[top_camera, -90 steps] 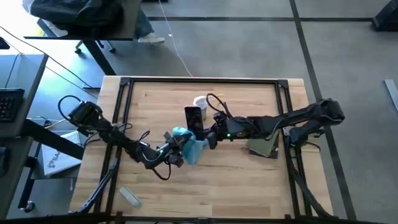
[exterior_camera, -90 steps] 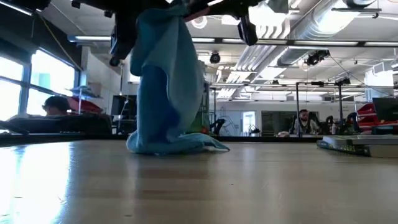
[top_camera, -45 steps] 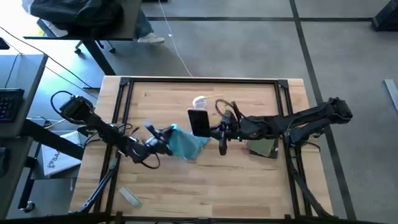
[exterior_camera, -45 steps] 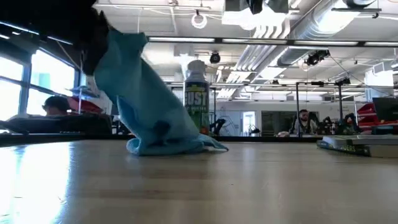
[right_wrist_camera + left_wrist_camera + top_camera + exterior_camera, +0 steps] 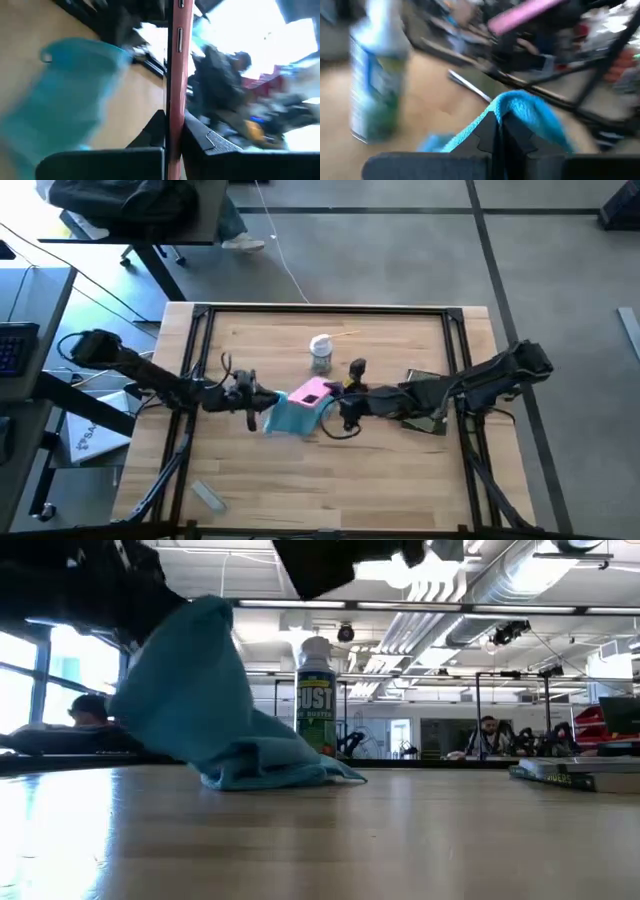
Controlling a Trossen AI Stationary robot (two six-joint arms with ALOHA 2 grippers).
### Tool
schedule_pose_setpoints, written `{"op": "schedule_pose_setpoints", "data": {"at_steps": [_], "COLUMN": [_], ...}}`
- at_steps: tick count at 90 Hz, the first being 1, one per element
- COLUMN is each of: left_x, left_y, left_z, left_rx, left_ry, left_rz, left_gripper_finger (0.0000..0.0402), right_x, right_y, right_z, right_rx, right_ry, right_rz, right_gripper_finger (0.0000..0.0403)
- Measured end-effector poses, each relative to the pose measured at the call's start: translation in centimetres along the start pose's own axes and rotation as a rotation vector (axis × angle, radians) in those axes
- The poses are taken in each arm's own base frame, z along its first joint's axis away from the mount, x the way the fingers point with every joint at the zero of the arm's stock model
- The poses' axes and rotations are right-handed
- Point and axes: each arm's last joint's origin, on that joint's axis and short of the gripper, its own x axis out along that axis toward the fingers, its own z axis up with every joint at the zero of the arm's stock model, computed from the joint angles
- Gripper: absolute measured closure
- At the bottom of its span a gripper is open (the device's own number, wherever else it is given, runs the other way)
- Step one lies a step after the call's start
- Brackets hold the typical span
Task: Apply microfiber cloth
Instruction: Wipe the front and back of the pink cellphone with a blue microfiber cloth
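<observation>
Table front: bare wooden tabletop (image 5: 330, 840) fills the near part of the low view; in the high view a small pale object (image 5: 205, 494) lies near the front left edge, too small to identify.
Microfiber cloth: the microfiber cloth (image 5: 292, 415) sits at mid-table, its lower folds resting on the wood and one corner pulled up and toward the left arm (image 5: 190, 680).
Left gripper: the left gripper (image 5: 262, 400) is at the cloth's left edge, its fingers (image 5: 492, 132) pinched tight on a fold of the blue fabric.
Phone: a pink-backed phone (image 5: 311, 393) hangs just above the cloth's right part, held off the table.
Right gripper: the right gripper (image 5: 332, 398) reaches in from the right, its fingers (image 5: 150, 135) clamped on the phone's thin edge (image 5: 176, 75).
Grey-green pad: a flat pad (image 5: 425, 418) lies under the right arm, well to the right of the cloth.
Spray can: an upright can (image 5: 320, 352) with a white cap stands behind the cloth and apart from it (image 5: 315, 700).
Room beyond: a seated person (image 5: 487, 735) shows far behind the table, another at the left (image 5: 85, 710).
</observation>
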Motion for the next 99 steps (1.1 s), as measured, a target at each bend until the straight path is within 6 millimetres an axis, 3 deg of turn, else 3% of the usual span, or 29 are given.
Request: {"op": "schedule_pose_setpoints", "data": {"at_steps": [17, 34, 47, 63, 82, 99], "left_x": [0.4, 0.6, 0.7, 1.1, 1.7, 2.2], "left_y": [1.7, 2.6, 3.2, 3.5, 3.0, 2.4], "left_z": [0.0, 0.7, 1.3, 2.9, 4.4, 5.4], "left_rx": [-0.165, -0.403, -0.583, -0.645, -0.555, -0.522], "left_ry": [0.117, 0.157, 0.186, 0.160, 0.112, 0.090], "left_rz": [-0.016, -0.072, -0.111, -0.180, -0.212, -0.248], "left_gripper_finger": [0.0390, 0.0308, 0.0238, 0.0185, 0.0171, 0.0171], "right_x": [1.8, 2.8, 2.8, 1.8, 1.2, 1.8], "right_y": [2.1, 4.1, 5.4, 5.9, 4.9, 4.5], "right_z": [-0.2, -0.5, -0.5, 0.9, 3.5, 3.8], "right_rx": [-0.538, -0.974, -1.085, -1.200, -1.167, -1.206], "right_ry": [0.128, 0.169, 0.142, 0.076, -0.029, -0.047], "right_rz": [-0.100, -0.060, -0.024, 0.029, -0.002, -0.001], "right_gripper_finger": [0.0402, 0.0402, 0.0402, 0.0402, 0.0402, 0.0402]}}
